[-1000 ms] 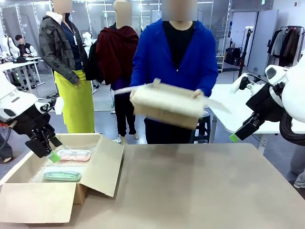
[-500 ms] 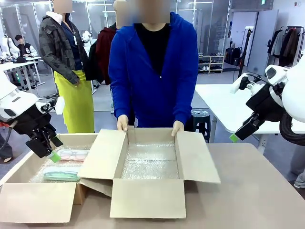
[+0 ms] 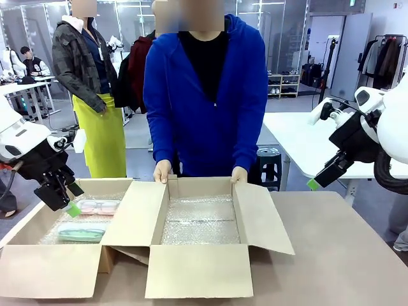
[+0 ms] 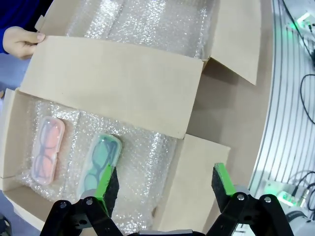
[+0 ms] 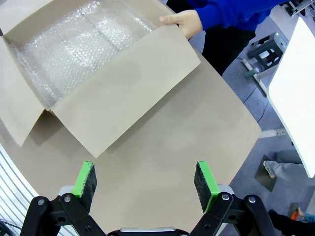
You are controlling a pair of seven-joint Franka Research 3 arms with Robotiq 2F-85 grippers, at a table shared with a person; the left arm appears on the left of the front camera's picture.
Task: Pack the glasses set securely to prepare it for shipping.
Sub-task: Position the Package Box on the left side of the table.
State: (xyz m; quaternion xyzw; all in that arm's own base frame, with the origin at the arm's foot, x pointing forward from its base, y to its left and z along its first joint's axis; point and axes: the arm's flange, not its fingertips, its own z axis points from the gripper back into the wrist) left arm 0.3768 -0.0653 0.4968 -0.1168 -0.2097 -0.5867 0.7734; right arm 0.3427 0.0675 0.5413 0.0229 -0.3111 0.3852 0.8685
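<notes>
- We see the brown table [image 3: 331,255] across the bottom of the front view, and a person in blue stands at its far side, in the upper middle.
- A second open box [image 3: 201,220] now sits in the middle of the frame. A second ago the person held it up in the air. It has bubble wrap [image 3: 201,223] inside and nothing else.
- The person's hands [image 3: 162,171] rest on its far rim.
- The first box [image 3: 38,268] sits at the lower left. One flap of the new box lies over its right side.
- We think the new box is where the glasses go next.
- The left pincer [image 3: 67,199] hangs wide open over the first box, holding nothing.
- The right pincer [image 5: 145,179] is wide open too, high at the right.
- The pink case [image 3: 97,206] and the green case [image 3: 83,231] lie side by side on bubble wrap in the first box.
</notes>
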